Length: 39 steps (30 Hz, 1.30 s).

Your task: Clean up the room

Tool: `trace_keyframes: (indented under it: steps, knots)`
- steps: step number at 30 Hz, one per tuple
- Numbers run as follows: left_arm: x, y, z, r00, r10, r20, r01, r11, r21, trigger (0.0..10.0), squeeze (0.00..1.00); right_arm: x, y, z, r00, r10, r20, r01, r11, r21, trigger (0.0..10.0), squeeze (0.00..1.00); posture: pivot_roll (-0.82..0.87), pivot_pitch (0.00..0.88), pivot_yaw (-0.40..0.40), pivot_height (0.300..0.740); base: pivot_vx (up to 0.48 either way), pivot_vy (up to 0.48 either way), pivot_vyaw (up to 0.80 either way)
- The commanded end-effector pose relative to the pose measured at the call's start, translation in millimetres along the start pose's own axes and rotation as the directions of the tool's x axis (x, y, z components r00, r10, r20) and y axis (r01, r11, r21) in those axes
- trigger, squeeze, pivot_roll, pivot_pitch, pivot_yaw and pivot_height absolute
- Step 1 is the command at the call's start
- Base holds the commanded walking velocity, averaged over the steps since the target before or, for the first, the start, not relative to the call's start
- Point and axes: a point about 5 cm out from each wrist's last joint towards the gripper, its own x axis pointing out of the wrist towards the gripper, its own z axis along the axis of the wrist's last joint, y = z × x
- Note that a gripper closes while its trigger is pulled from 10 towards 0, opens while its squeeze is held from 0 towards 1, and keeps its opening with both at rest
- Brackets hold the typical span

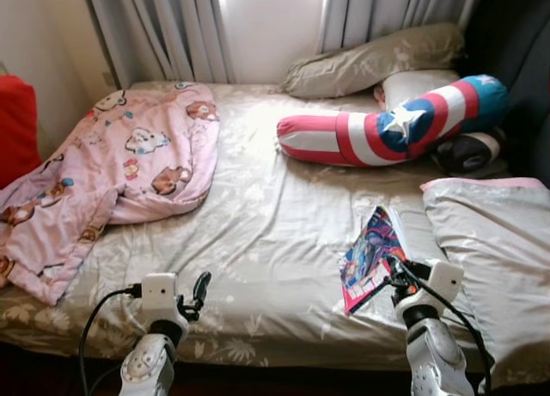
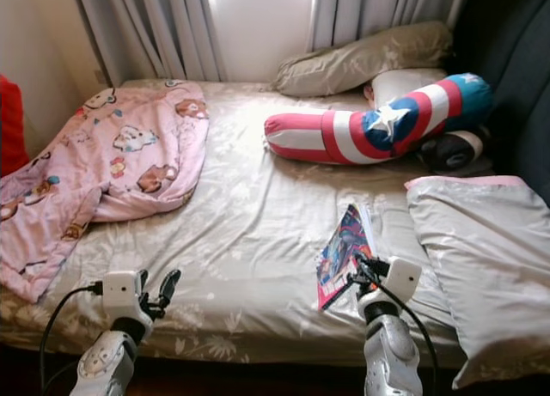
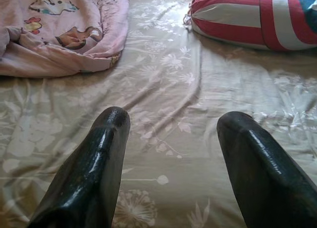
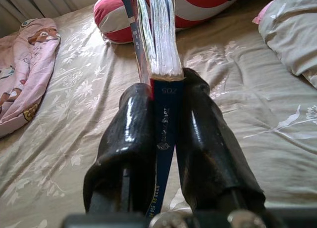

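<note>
Glossy paper is what the right gripper (image 1: 397, 274) has clamped: in the left eye view a colourful book (image 1: 371, 257) is held tilted over the near right part of the bed (image 1: 258, 233), with its low corner between the black fingers and its long axis running away from the robot, toward the striped bolster pillow (image 1: 387, 125). The left gripper (image 1: 196, 293) hovers over the near edge of the sheet, well apart from the book, so the right arm is clearly the nearer one. In the right eye view the same book (image 2: 342, 252) stands between the grey pillow (image 2: 481, 258) and the pink blanket (image 2: 103, 168). In the left wrist view the two fingers (image 3: 94, 168) are spread apart above bare sheet. In the right wrist view the fingers (image 4: 129, 149) press both sides of the book's spine (image 4: 164, 134), and the pages fan away above them. I judge the next move must carry the book along above the bed.
</note>
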Motion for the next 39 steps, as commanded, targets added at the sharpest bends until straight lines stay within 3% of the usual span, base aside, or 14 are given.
trace_keyframes:
  steps: [1,17,39]
  knots:
    - [0.1,1.0,0.6,1.0,-0.002,-0.003,0.002,1.0,0.0,10.0,0.0,3.9,-2.2,12.1,0.998,-0.006,0.056,0.007,1.0,-0.016,10.0,0.0,0.14,0.002,-0.015,0.706,0.27,0.0,0.0]
    - [-1.3,2.5,1.1,1.0,-0.008,-0.008,0.008,1.0,0.01,10.0,0.0,2.4,-4.8,11.3,0.998,-0.02,0.056,0.022,0.999,-0.045,10.0,0.0,0.15,0.022,-0.005,0.706,0.28,0.0,0.0]
    - [-2.0,2.5,1.7,1.0,-0.016,-0.008,0.016,1.0,0.016,10.0,0.0,3.2,-7.9,12.6,0.998,-0.016,0.054,0.019,0.998,-0.06,10.0,0.0,0.15,0.021,-0.006,0.706,0.044,0.0,0.0]
